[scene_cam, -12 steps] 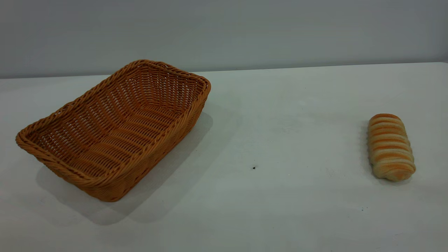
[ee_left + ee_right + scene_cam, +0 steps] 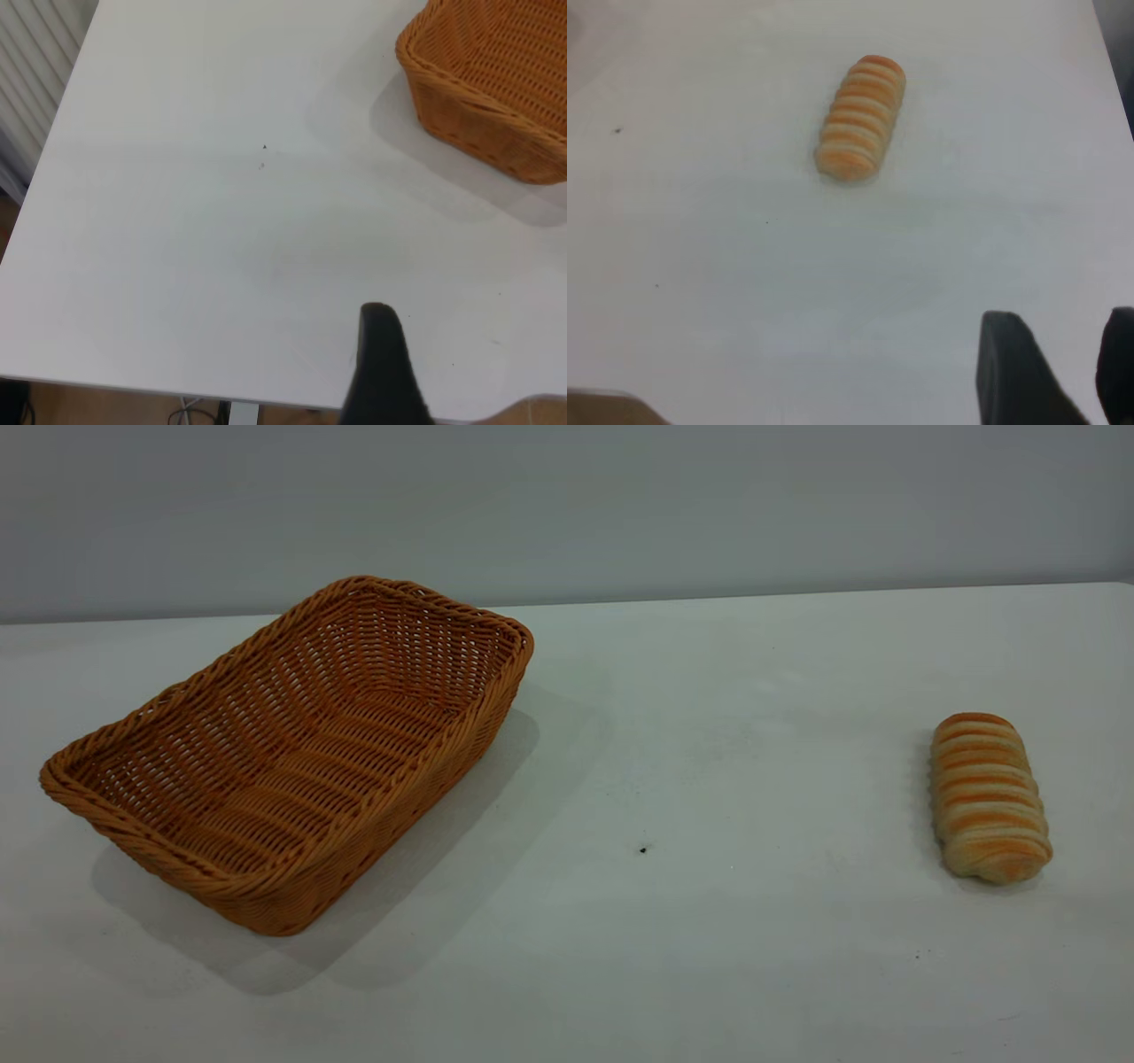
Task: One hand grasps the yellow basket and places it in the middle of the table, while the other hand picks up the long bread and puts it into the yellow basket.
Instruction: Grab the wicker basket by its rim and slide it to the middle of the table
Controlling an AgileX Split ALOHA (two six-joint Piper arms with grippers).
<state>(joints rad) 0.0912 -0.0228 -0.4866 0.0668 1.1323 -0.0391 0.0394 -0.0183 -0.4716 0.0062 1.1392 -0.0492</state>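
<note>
The yellow basket [image 2: 292, 753] sits empty on the left half of the white table [image 2: 709, 717], lying diagonally. The long bread [image 2: 988, 797] lies far right on the table, lengthwise toward the camera. Neither arm shows in the exterior view. In the left wrist view only one dark finger [image 2: 383, 354] of my left gripper shows, with bare table on both sides of it, well short of the basket's corner [image 2: 487, 88]. My right gripper [image 2: 1061, 319] is open and empty, with a clear stretch of table between it and the bread [image 2: 861, 119].
A tiny dark speck [image 2: 643, 850] marks the table's middle. The table's edge [image 2: 133, 385] runs close to the left gripper, with floor beyond it. A grey wall stands behind the table.
</note>
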